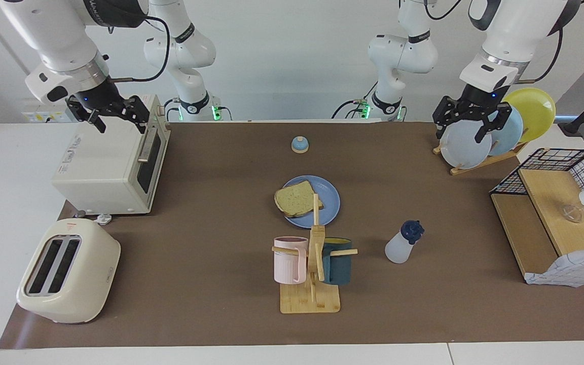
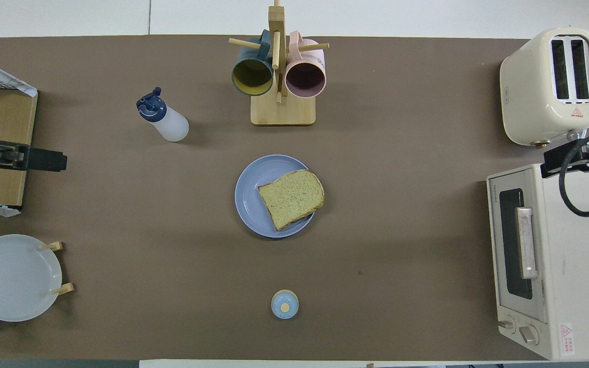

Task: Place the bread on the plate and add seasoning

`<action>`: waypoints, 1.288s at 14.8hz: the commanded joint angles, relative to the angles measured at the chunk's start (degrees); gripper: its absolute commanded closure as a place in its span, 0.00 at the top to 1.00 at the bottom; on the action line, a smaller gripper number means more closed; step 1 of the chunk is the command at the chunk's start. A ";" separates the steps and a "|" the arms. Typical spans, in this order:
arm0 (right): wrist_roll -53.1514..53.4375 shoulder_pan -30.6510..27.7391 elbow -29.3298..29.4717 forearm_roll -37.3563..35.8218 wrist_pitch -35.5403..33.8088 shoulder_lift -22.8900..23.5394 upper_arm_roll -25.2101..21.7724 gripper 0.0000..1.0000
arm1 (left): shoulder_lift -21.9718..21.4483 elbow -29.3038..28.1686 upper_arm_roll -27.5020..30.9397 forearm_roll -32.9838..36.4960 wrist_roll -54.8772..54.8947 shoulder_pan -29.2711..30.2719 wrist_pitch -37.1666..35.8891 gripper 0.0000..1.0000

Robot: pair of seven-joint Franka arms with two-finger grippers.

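Observation:
The bread (image 1: 297, 199) (image 2: 292, 198) lies flat on the blue plate (image 1: 329, 204) (image 2: 250, 197) at the middle of the mat, overhanging the rim toward the right arm's end. The seasoning (image 1: 402, 243) (image 2: 164, 120) stands upright, farther from the robots than the plate and toward the left arm's end. My left gripper (image 1: 457, 135) (image 2: 54, 159) hangs open and empty, high over the left arm's end of the mat, well apart from the bottle. My right gripper (image 1: 119, 125) (image 2: 555, 162) waits open and empty above the toaster oven.
A mug tree (image 1: 312, 263) with a pink and a teal mug stands just past the plate. A small bell (image 1: 299, 144) sits nearer the robots. Toaster oven (image 1: 109, 162) and toaster (image 1: 69, 268) fill the right arm's end. Plate rack (image 1: 495, 129) and wire shelf (image 1: 555, 213) fill the left arm's end.

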 commanded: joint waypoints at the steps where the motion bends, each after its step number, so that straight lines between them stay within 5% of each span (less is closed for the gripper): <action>1: -0.65 -0.44 -1.06 1.14 0.47 -0.71 0.04 1.00 | 1.54 3.30 -0.21 0.50 0.53 1.38 -6.42 1.00; 7: -0.65 -0.44 -1.06 1.14 0.47 -0.71 0.04 1.00 | 1.45 2.95 -0.21 0.24 -0.26 3.49 -10.29 1.00; 14: -0.65 -0.44 -1.06 1.14 0.47 -0.71 0.04 1.00 | 1.63 1.98 -2.22 -0.99 -2.28 8.21 -6.61 1.00; 19: -0.65 -0.44 -1.06 1.14 0.47 -0.71 0.04 1.00 | 5.31 7.94 -20.76 -2.14 -2.37 26.59 -8.53 1.00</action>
